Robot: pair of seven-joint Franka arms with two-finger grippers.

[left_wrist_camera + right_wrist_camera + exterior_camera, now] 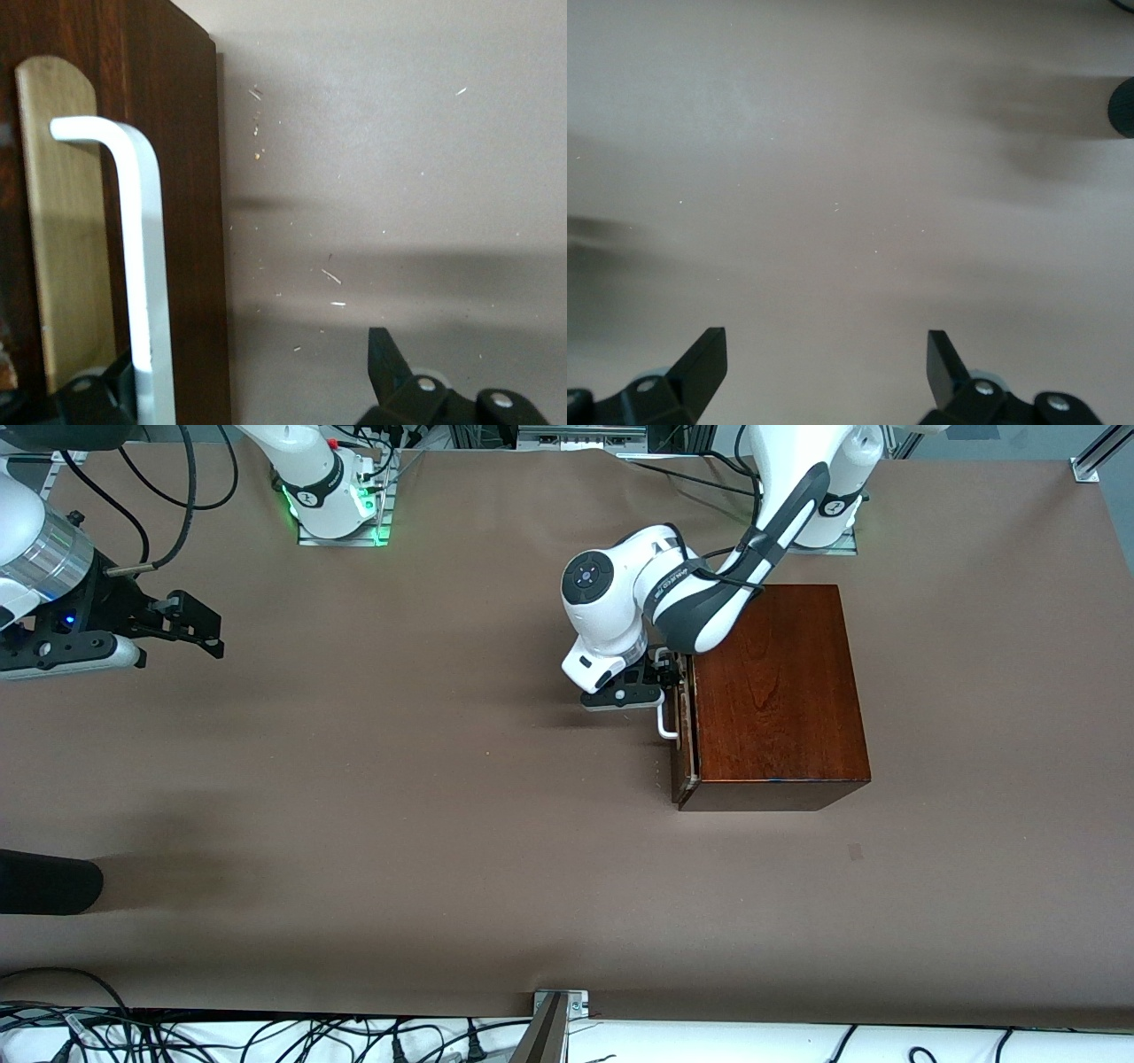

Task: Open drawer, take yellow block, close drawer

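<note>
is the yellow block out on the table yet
No, the front view shows only the wooden box on the brown table, with its drawer barely ajar and no yellow block in sight.

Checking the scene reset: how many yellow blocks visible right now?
0. No yellow block shows in any view. One may be hidden inside the drawer, barely open, where the left gripper is at the white handle. The right gripper waits open.

A wide table (399,824) with a plain brown cover fills the view. Black cables (266,1036) lie along its near edge.
</note>
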